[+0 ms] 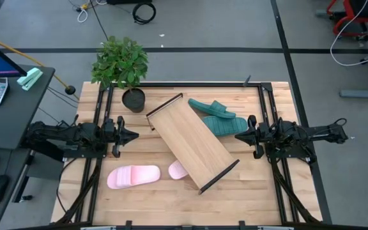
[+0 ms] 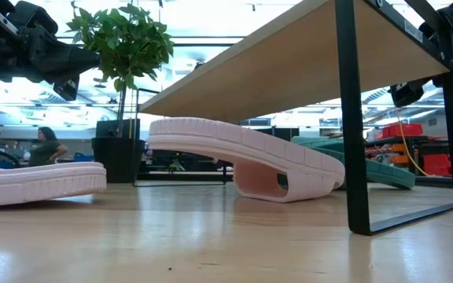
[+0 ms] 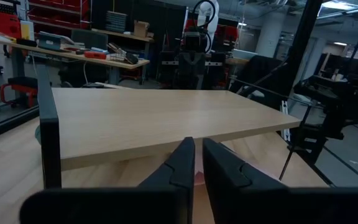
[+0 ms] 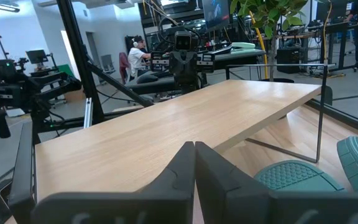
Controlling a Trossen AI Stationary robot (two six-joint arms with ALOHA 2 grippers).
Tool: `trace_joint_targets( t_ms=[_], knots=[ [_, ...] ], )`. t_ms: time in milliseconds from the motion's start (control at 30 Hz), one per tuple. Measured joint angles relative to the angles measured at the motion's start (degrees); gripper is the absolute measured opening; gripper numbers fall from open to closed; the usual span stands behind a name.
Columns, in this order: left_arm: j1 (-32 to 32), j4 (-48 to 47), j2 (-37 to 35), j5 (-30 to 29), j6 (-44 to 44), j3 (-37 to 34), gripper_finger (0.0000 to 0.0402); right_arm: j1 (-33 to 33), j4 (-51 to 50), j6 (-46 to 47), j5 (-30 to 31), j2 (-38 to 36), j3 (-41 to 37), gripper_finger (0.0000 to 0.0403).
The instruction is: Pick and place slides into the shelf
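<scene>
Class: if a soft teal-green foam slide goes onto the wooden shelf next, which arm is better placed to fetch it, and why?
Probably the right arm: its gripper hangs right beside the teal-green foam slides, while the left gripper waits across the light wood shelf board.

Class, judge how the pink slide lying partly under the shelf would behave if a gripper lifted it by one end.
The pink slide looks like soft foam, so probably light. Its sole already arches off the tabletop, so it would likely flex and droop. The ridged sole should resist slipping.
</scene>
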Motion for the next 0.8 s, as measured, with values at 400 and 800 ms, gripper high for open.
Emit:
trace_joint_targets(
  t_ms=[400, 800],
  knots=[
    [0.01, 0.0, 0.0, -0.01, 0.02, -0.01, 0.0028, 0.01, 0.0, 0.0, 0.01, 0.02, -0.02, 0.0018],
    [0.02, 0.01, -0.01, -0.01, 0.02, -0.01, 0.004, 0.0, -0.02, 0.0, 0.02, -0.01, 0.0, 0.0018]
  ],
)
